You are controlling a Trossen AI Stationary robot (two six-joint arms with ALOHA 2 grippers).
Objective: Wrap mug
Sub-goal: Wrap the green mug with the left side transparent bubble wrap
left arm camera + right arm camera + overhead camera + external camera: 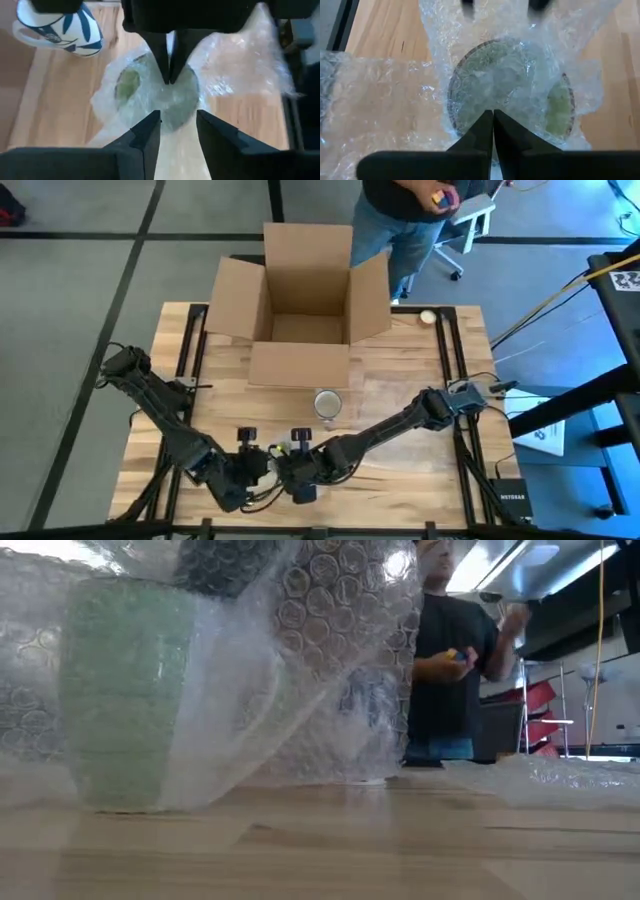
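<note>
Green mug (pixel 505 90) stood upright near the front edge of the wooden desk (pixel 400 380), between my two arms, with bubble wrap (pixel 380 100) draped over its mouth and down its sides. My right claw (pixel 493 120) hung directly above the mug's opening, fingers pressed together over the wrap; the right wrist view showed the two dark tips meeting with no plastic between them. My left claw (pixel 176 125) sat just beside the mug on the opposite side, fingers apart, nothing between them, with the wrapped rim visible through the gap. In the left wrist view, the right claw's closed tips (pixel 170 70) came down over the centre of the mug. In the low view the mug (pixel 125 690) appeared pale green behind a clouded sheet of wrap (pixel 330 660) that rose above it and trailed onto the desk surface. A second mug, white with blue markings (pixel 60 27), rested on the desk farther back, apart from the wrapped one. An open cardboard box (pixel 300 300) sat at the far side of the desk, flaps spread. A person in a dark shirt (pixel 450 660) stood beyond the desk, holding a small object.
</note>
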